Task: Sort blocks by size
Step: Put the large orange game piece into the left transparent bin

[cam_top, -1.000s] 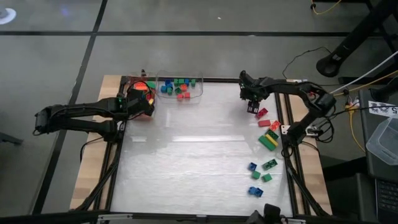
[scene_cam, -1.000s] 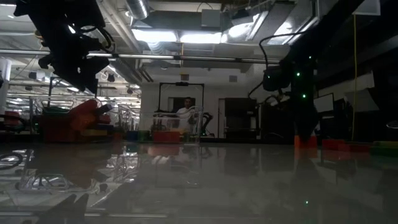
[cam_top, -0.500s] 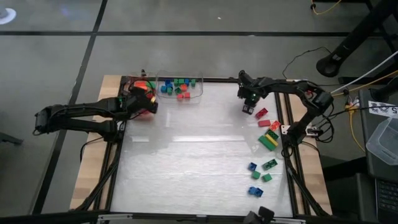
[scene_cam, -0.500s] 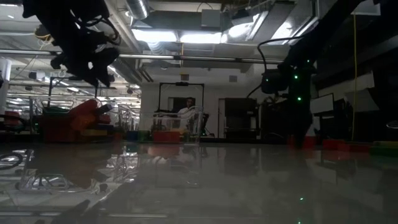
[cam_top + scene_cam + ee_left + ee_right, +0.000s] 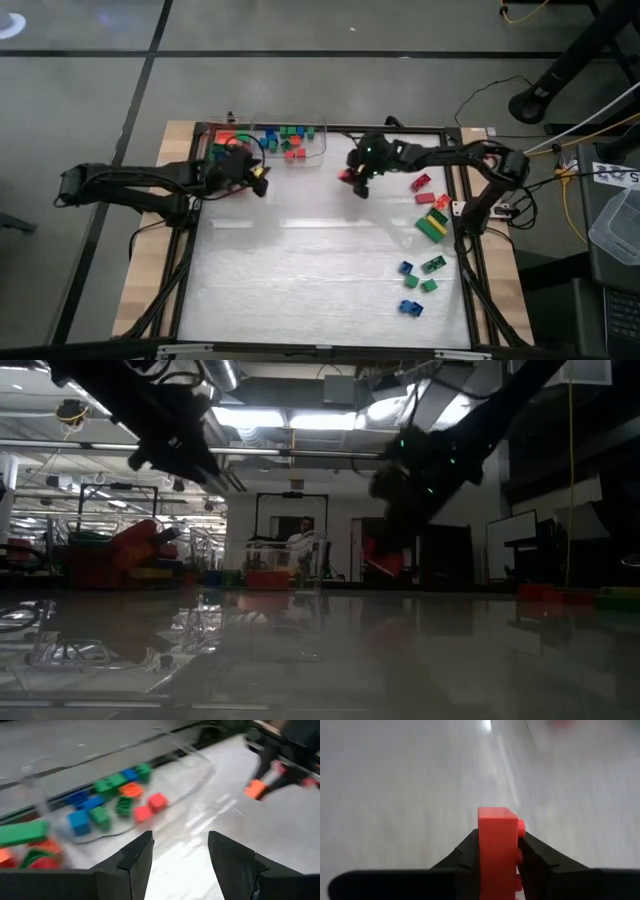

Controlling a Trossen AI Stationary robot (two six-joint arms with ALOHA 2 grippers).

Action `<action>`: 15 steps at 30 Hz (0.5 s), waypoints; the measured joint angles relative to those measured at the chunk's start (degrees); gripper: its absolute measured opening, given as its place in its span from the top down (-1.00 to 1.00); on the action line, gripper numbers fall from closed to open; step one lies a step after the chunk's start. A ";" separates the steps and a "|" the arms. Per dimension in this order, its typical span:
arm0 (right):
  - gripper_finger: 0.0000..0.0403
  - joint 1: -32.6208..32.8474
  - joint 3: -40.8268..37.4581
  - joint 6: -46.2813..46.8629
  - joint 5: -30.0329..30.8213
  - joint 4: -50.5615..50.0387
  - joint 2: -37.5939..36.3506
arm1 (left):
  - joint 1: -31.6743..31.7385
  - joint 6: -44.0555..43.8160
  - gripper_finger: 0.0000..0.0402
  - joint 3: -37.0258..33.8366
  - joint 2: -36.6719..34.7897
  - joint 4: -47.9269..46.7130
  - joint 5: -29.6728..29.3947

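- Your right gripper [image 5: 498, 851] is clamped on a red block [image 5: 497, 845], held above the table's far middle, near the clear tray [image 5: 318, 150].
- Your left gripper [image 5: 180, 851] hovers with its fingers apart and empty, beside that tray.
- Small blocks [image 5: 286, 140] already lie in the tray; a clear container [image 5: 226, 140] beside it holds others.
- Loose blocks [image 5: 432, 225] wait along the right edge, so you're likely about halfway.
- White glossy tabletop [image 5: 310, 270]; beyond it, a dim, lit workshop with a person [image 5: 297, 536] far off.
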 joint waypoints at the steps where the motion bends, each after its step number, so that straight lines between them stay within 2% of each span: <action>1: 0.55 1.32 0.00 0.63 -0.09 3.22 -0.05 | -0.82 0.52 0.12 0.00 0.76 1.21 0.61; 9: 0.45 10.42 0.02 5.04 -0.11 24.34 -0.11 | -7.57 2.79 0.12 0.00 10.25 10.84 1.97; 15: 0.55 15.38 0.04 5.05 2.68 32.01 -0.11 | -11.75 8.89 0.12 0.00 18.53 20.40 1.99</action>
